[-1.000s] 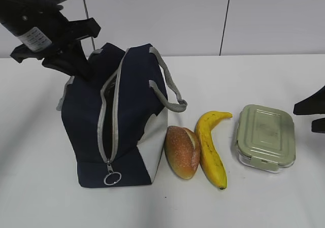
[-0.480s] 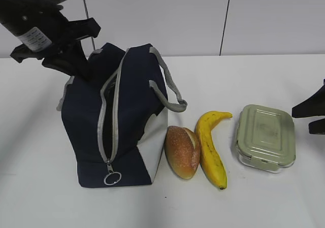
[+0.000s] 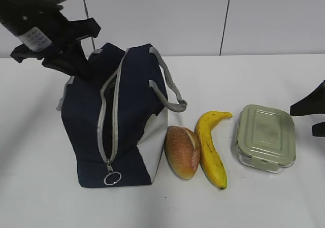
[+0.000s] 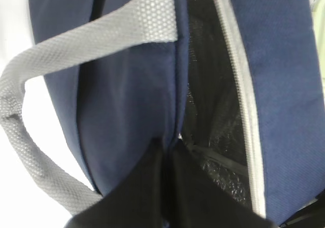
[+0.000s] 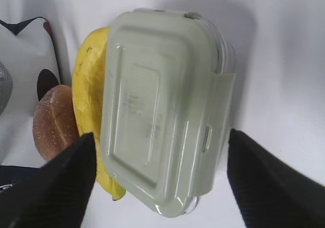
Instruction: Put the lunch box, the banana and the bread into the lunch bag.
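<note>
The lunch box (image 3: pixel 265 137) sits on the white tabletop (image 3: pixel 264 202) at the right, just beside the banana (image 3: pixel 211 148), which touches the bread (image 3: pixel 182 151) next to the lunch bag (image 3: pixel 117 121); it looks rigid and fairly light, a clear tub under a smooth sage-green lid with rounded corners and side clips, likely slippery, so its two long sides seem the surest place to take hold; the right gripper (image 5: pixel 160 187) hovers just off its right edge with jaws spread wide, holding nothing; the banana is curved, soft-skinned and bruisable; the bread is an oval, rough-crusted roll that should give under pressure; the bag is limp navy fabric with grey webbing handles and crinkled silver lining; the left gripper (image 4: pixel 167 187) has its jaws closed on the bag's unzipped edge.
</note>
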You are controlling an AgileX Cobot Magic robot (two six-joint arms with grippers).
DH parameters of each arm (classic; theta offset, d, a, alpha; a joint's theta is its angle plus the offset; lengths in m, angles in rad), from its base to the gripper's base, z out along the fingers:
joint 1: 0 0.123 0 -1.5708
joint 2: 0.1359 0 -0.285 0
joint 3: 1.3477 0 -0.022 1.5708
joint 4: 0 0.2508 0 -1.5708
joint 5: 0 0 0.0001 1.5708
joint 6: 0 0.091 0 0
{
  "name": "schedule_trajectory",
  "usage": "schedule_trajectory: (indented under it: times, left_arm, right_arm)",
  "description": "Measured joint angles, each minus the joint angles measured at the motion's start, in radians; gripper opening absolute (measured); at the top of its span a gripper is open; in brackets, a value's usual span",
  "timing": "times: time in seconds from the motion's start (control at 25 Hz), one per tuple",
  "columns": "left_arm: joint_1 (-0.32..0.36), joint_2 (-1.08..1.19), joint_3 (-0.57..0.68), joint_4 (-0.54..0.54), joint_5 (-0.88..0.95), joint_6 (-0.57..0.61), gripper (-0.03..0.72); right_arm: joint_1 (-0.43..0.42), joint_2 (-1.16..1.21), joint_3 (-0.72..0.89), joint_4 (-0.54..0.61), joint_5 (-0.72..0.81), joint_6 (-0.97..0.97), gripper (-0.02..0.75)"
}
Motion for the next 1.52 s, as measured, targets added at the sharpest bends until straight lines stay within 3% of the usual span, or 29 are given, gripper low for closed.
schedule_trajectory:
  times: [0.4, 1.08, 1.52]
  left_arm:
    - [0.000, 0.000, 0.000, 0.004, 0.000, 0.000, -0.001]
    - [0.000, 0.000, 0.000, 0.020, -0.002, 0.000, -0.001]
    - [0.000, 0.000, 0.000, 0.042, -0.004, 0.000, -0.002]
  right_arm:
    - [0.000, 0.092, -0.002, -0.001, 0.000, -0.012, 0.636]
    - [0.000, 0.236, -0.002, 0.175, 0.053, -0.228, 0.605]
    - [0.000, 0.292, -0.006, 0.218, 0.073, -0.265, 0.580]
